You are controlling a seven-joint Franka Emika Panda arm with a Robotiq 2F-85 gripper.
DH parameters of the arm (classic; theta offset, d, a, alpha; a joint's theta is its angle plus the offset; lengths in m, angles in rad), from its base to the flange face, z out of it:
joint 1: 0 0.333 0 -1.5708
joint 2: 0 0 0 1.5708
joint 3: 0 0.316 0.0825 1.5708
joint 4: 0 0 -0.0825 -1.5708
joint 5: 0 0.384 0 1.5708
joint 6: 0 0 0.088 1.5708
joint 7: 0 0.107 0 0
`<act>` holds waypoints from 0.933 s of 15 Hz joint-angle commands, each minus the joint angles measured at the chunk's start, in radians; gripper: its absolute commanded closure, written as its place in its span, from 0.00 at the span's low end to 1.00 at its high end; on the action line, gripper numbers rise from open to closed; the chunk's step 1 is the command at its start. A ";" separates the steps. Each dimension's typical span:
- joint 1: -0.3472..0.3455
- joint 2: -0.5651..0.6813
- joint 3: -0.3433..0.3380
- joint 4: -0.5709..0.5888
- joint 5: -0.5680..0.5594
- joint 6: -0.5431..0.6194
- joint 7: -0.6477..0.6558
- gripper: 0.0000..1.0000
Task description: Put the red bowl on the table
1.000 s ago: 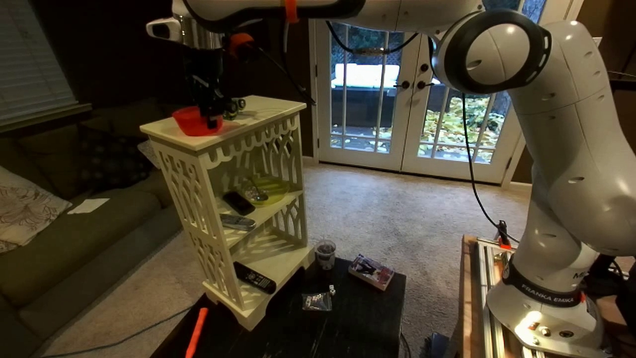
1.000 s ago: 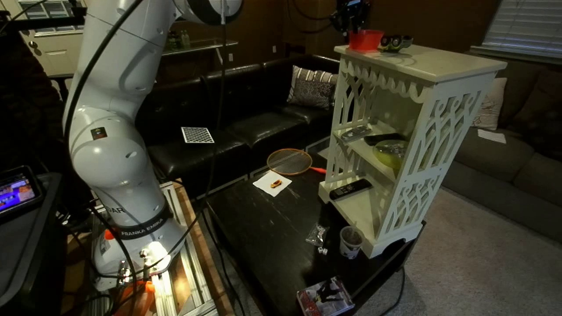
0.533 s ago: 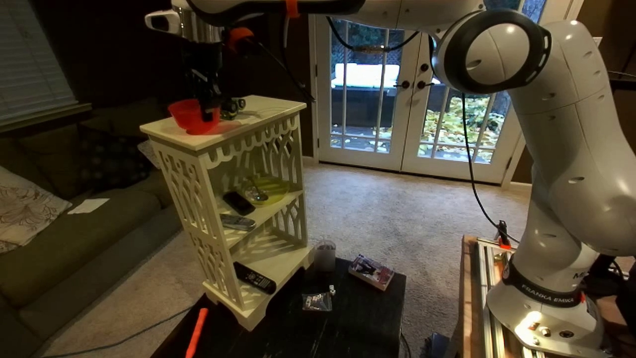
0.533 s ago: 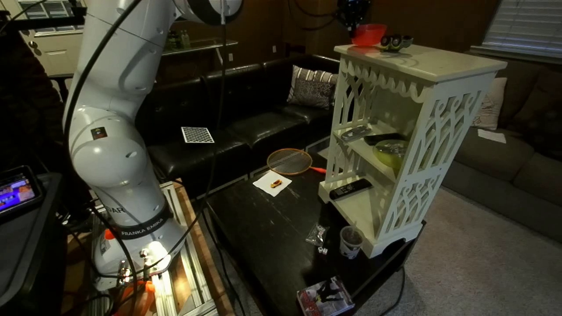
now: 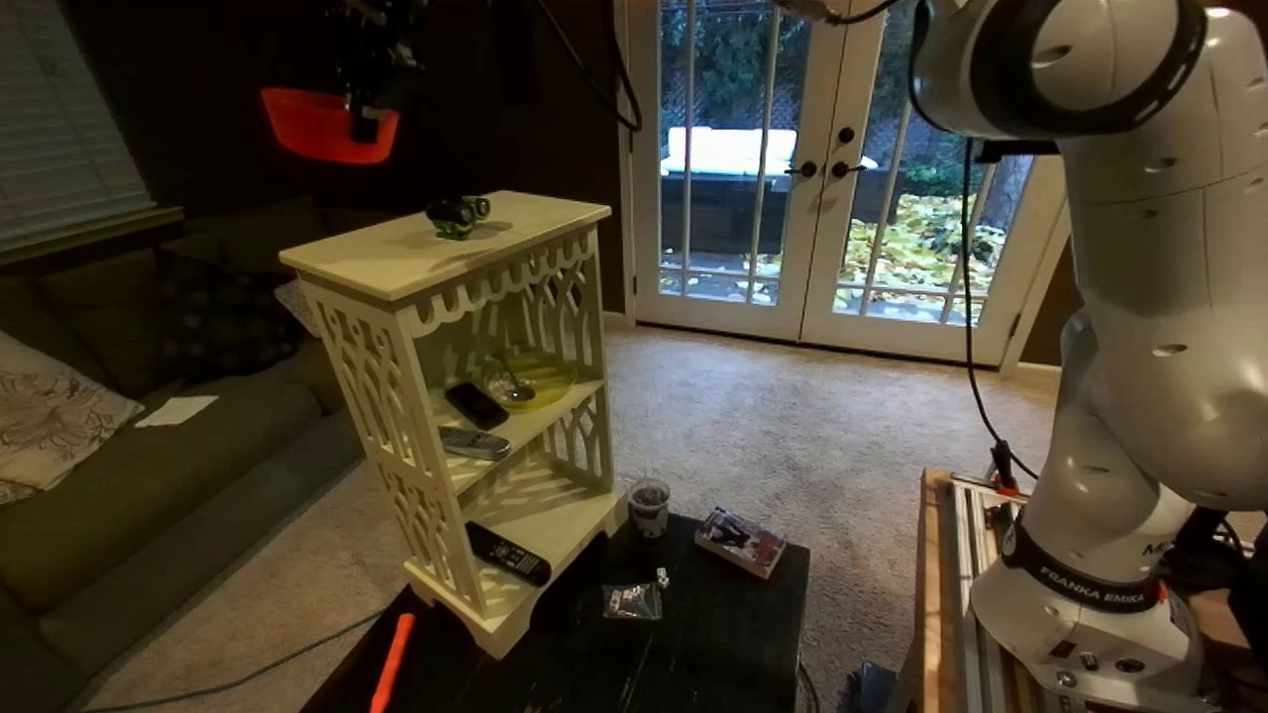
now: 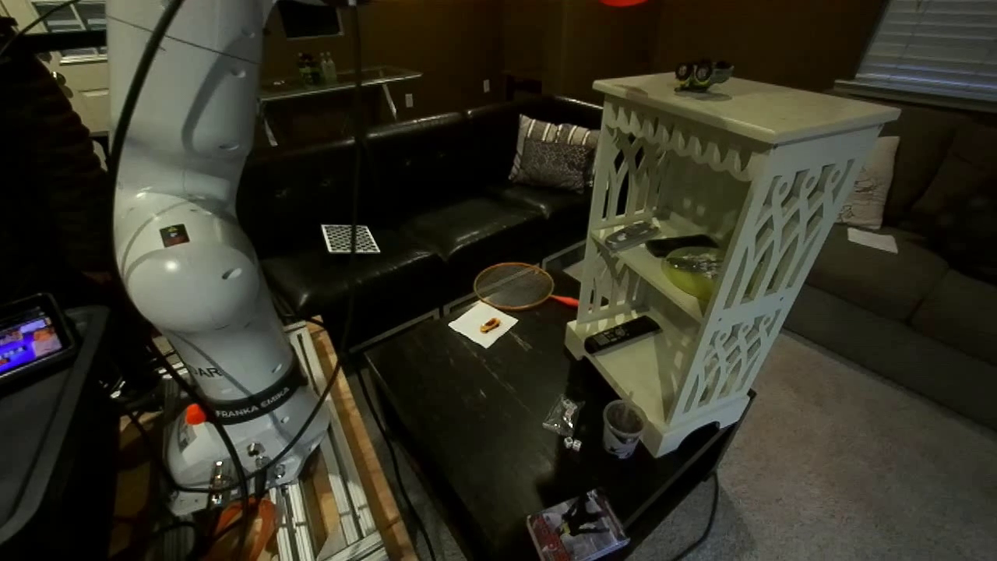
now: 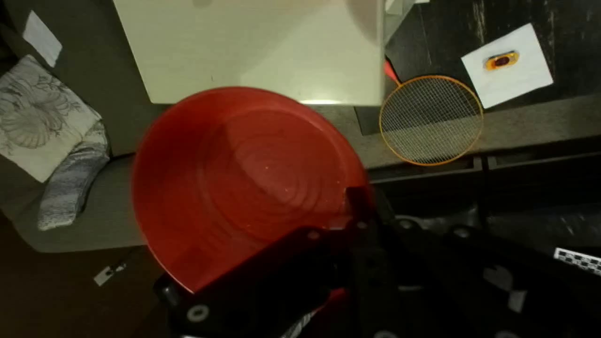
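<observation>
One red bowl (image 7: 263, 159) is hanging just left of wrist-view centre from one claw (image 7: 355, 216) pinching it, one table (image 6: 459, 389) standing lower.

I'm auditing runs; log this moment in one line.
gripper: holds red bowl | position: aloft, apart from white shelf unit | pending: placement on black table

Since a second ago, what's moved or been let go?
The red bowl, clamped in the gripper, rose off the cream shelf unit into the air, up and leftward in an exterior view. Nothing let go. The dark object on top, cup and black table stayed put.
</observation>
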 commanded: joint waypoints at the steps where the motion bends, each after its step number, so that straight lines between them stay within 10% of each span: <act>1: -0.022 -0.209 0.012 -0.227 0.078 -0.092 0.066 0.99; 7: -0.024 -0.376 -0.004 -0.497 0.152 -0.315 0.188 0.99; 14: -0.007 -0.451 -0.023 -0.875 0.128 -0.240 0.506 0.99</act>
